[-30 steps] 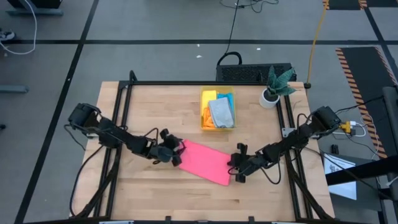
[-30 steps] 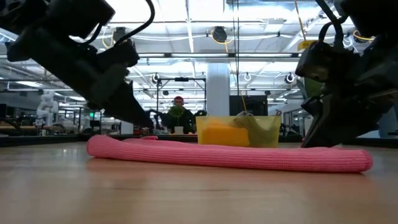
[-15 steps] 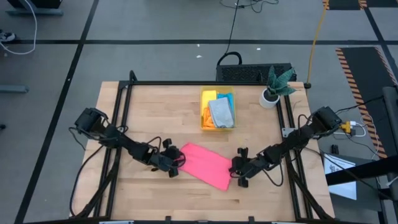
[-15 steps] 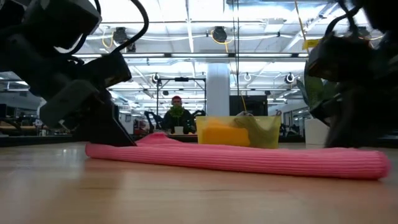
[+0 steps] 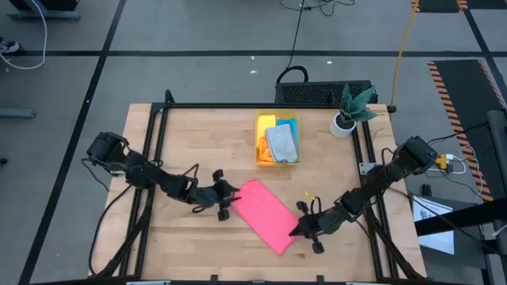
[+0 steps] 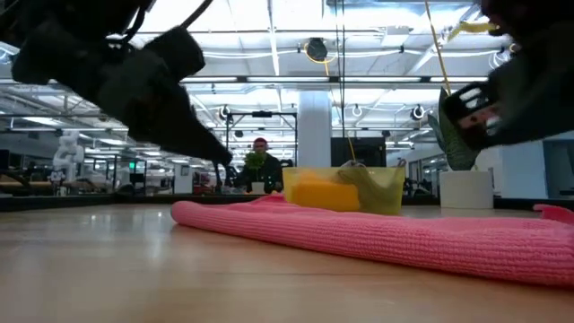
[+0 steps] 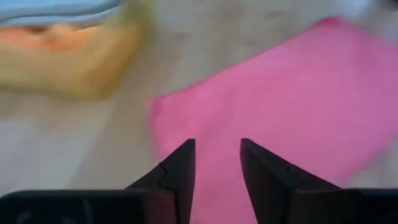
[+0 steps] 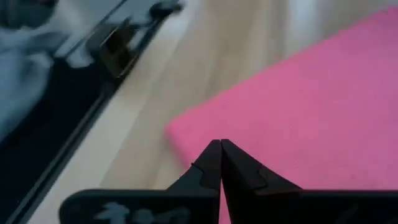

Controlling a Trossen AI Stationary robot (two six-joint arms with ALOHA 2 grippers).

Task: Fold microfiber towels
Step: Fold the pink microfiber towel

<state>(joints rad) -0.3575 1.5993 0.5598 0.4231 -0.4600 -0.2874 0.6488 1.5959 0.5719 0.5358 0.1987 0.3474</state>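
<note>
A pink towel (image 5: 265, 214), folded into a long strip, lies flat on the wooden table and slants from far left to near right. My left gripper (image 5: 230, 198) hovers just over its far left end with its fingers apart; in the left wrist view (image 7: 216, 146) pink cloth (image 7: 298, 93) shows between and beyond them. In the low view the towel (image 6: 377, 233) lies clear below that gripper's tips. My right gripper (image 5: 295, 232) is shut at the towel's near right end. My right gripper's shut fingertips (image 8: 211, 155) hover above the towel just inside its near right corner (image 8: 186, 134). They slant down from the table's right side. I cannot tell whether any cloth is pinched between them. The towel lies on the table.
A translucent yellow bin (image 5: 277, 141) holding yellow, blue, grey and orange towels stands at the far middle of the table. A plant in a white pot (image 5: 347, 119) is at the far right. Black frame rails run along both sides. A person (image 6: 258, 166) sits far behind the table.
The pink towel has turned about on the table: its right end swung toward the near edge together with my right gripper, while its left end stayed nearly in place. My left gripper dipped to the towel's left end and has come up off it again.
</note>
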